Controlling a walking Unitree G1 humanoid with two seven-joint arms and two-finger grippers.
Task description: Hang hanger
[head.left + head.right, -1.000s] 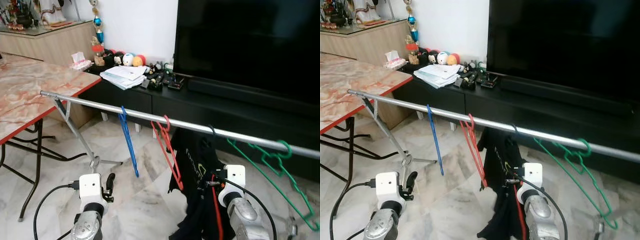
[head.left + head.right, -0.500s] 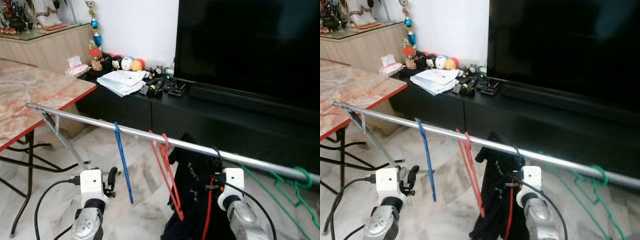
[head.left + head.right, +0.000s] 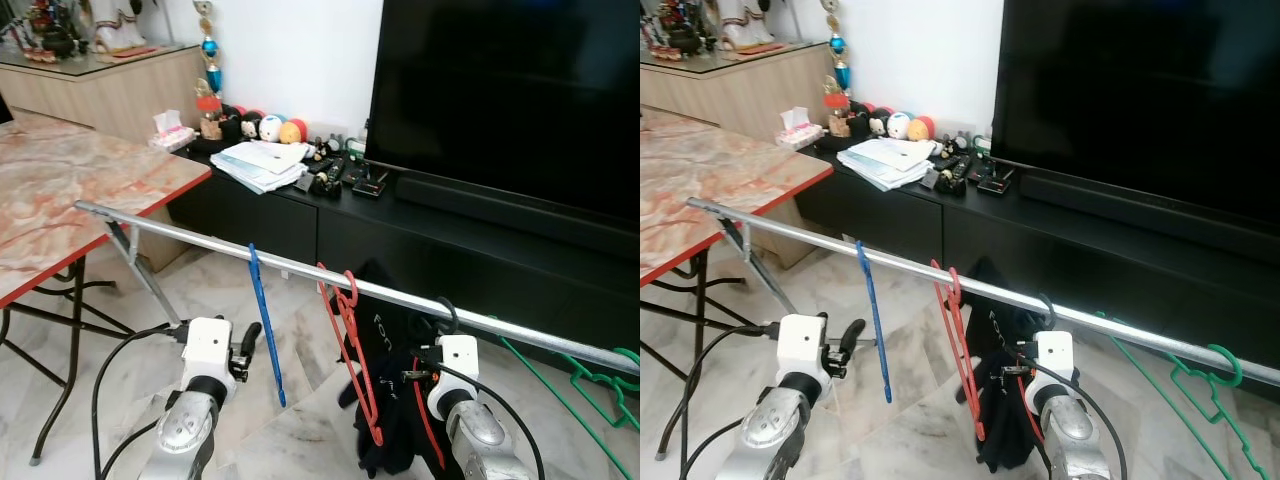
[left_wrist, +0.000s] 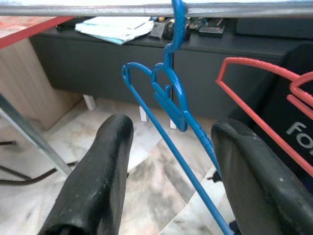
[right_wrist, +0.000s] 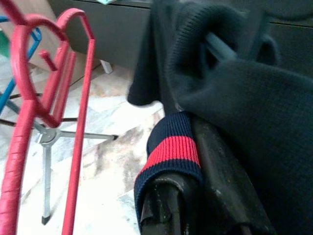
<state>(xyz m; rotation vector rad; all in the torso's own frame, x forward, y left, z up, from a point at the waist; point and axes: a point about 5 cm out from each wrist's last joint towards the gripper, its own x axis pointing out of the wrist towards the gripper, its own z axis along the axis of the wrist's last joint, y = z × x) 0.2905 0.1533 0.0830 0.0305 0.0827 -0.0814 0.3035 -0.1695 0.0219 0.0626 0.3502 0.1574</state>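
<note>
While I stand on marble floor (image 3: 300,440) before a black TV (image 3: 510,95), my left jaws (image 4: 171,161) wide near blue hanger (image 4: 171,105) on rail (image 3: 300,270), right jaws (image 5: 195,205) clamped on dark shirt (image 5: 254,98), its print unreadable.

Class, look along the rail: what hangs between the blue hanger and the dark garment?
The red hanger hangs between the blue hanger and the dark garment on the rail, seen in both eye views.

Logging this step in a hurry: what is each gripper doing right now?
Left gripper: open, holding nothing, in front of the blue hanger.
Right gripper: shut on the dark shirt hung on the rail.
</note>
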